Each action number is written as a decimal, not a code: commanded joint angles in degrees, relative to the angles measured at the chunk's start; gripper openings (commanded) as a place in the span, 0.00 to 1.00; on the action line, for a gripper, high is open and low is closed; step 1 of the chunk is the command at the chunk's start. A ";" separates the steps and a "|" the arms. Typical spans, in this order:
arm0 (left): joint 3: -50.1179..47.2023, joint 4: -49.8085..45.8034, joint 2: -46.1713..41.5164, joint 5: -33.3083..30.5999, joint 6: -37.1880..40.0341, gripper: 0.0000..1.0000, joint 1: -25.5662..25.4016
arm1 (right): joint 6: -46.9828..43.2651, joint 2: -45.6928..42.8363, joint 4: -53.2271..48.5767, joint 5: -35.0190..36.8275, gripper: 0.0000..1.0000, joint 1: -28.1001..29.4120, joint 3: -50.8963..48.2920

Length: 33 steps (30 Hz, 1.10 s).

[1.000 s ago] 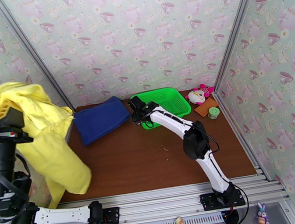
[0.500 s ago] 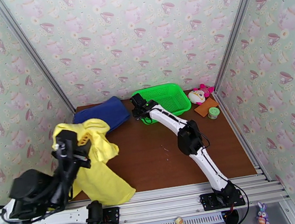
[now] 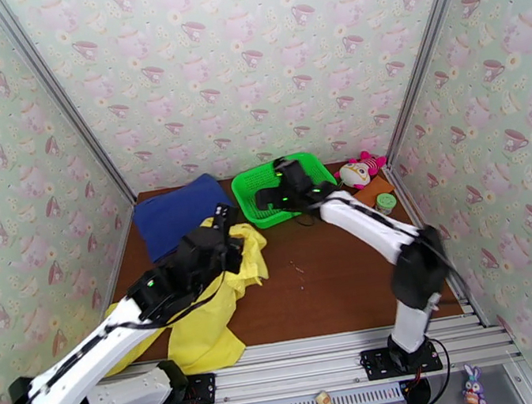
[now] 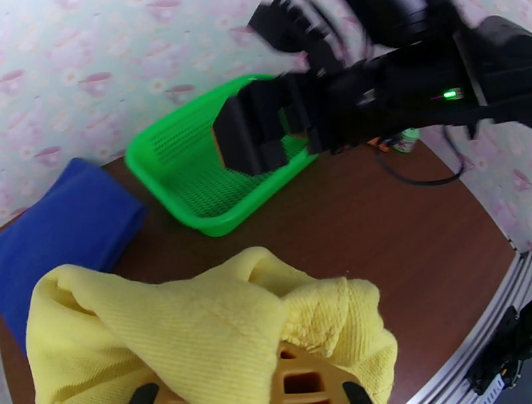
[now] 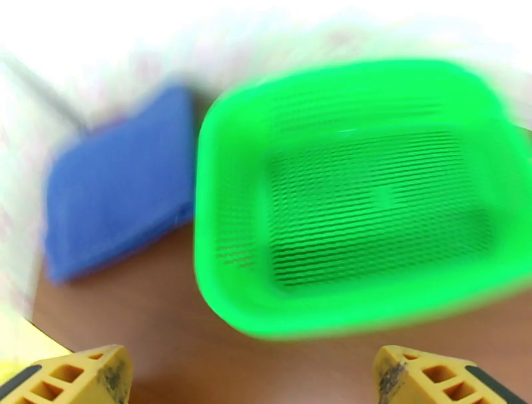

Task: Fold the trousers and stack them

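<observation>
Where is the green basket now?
In the top view the green basket sits at the far edge of the table, between the folded blue cloth on its left and the pink toy on its right.

The left arm (image 3: 104, 347) stretches low toward one o'clock, the left gripper (image 3: 225, 225) clamped on the trousers (image 3: 205, 328). The right arm (image 3: 365, 224) reaches toward eleven o'clock, the right gripper (image 5: 251, 355) spread wide.

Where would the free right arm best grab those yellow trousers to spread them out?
Probably the loose flat end of the trousers at the front, from above on its right side: it lies spread and free, while the bunched top is already pinched in the left tool.
</observation>
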 commanded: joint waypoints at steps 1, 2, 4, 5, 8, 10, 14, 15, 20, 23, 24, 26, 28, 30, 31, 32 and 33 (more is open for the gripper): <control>11.62 10.28 7.40 6.64 -1.41 0.00 -5.52 | 3.65 -10.68 4.40 2.48 0.99 -6.05 -14.57; 16.11 9.59 10.00 6.35 -0.54 0.00 -7.33 | 3.60 -13.38 5.42 2.62 1.00 -7.16 -18.32; 22.99 7.11 13.14 1.69 0.97 0.00 -11.33 | 3.40 -18.79 7.77 6.23 0.99 -8.58 -26.08; 23.46 6.71 12.63 -0.88 -0.09 0.00 -11.88 | 3.30 -20.61 9.18 7.86 0.99 -8.94 -29.08; 12.20 8.16 4.78 -4.09 -10.00 0.00 -6.33 | 1.80 -25.80 14.09 11.50 0.99 -9.76 -37.04; -0.91 7.77 -1.04 -4.91 -15.09 0.00 1.30 | 1.48 -27.83 14.99 10.20 0.99 -10.25 -38.66; -24.55 9.92 -7.15 3.09 -18.62 0.13 18.09 | -2.37 -30.67 12.45 11.54 0.99 -10.38 -37.97; -29.27 12.03 -8.76 6.80 -19.01 0.21 21.89 | -2.77 -31.05 13.55 10.45 0.99 -10.34 -38.87; -37.02 10.56 -17.39 11.50 -14.98 0.63 26.59 | -6.99 -27.84 16.74 -14.97 0.99 -9.33 -36.95; -37.78 3.78 -24.22 9.77 -13.45 0.64 26.45 | -13.98 -22.65 15.69 -17.10 0.99 0.40 -32.96; -38.09 1.79 -26.55 8.64 -14.65 0.64 25.93 | -16.53 -20.10 13.93 -15.54 0.99 4.12 -31.09; -39.46 1.86 -30.27 9.59 -16.31 0.63 24.07 | -20.18 -14.13 9.83 -16.53 0.99 8.94 -26.84; -39.70 0.01 -31.86 10.10 -18.53 0.63 23.14 | -22.34 -7.88 7.37 -16.54 1.00 13.00 -23.64; -40.47 -0.61 -31.50 12.03 -18.97 0.63 22.69 | -22.45 -2.76 6.66 -12.04 0.99 15.41 -21.56; -40.77 -0.96 -31.08 13.34 -19.21 0.62 22.40 | -22.29 0.46 6.57 -10.34 0.99 16.15 -20.42; -40.98 -1.27 -30.76 14.26 -19.51 0.60 21.96 | -22.53 2.62 6.40 -10.04 1.00 16.59 -19.66; -41.38 -1.22 -30.56 14.79 -20.03 0.58 20.72 | -22.76 4.76 6.30 -9.62 0.98 17.04 -18.78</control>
